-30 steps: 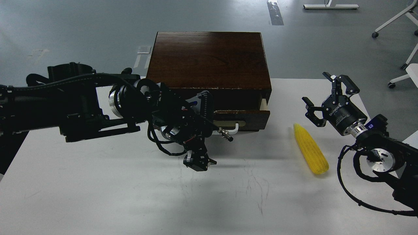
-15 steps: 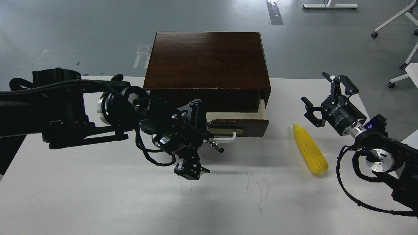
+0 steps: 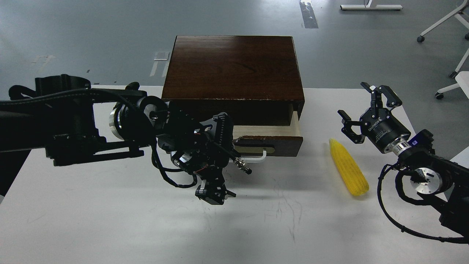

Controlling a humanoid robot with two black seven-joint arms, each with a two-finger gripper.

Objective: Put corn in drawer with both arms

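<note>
The yellow corn (image 3: pixel 348 167) lies on the white table, right of the box, with its pointed end away from me. The drawer (image 3: pixel 271 143) is pulled out a little and shows a strip of pale interior above its brown front. My left gripper (image 3: pixel 223 154) is a dark mass against the left end of the drawer's white handle (image 3: pixel 256 158) and hides that end, so its fingers cannot be told apart. My right gripper (image 3: pixel 363 110) is open and empty, just beyond and to the right of the corn's tip.
The dark wooden box casing (image 3: pixel 234 66) stands at the table's far edge. The white table (image 3: pixel 110 220) runs to a near edge at the bottom. Office chair bases (image 3: pixel 450 25) stand on the grey floor at the far right.
The drawer has slid out from nearly shut to slightly open as my left arm drew back toward me and left. The box stayed in place. The right arm and corn hardly moved.
</note>
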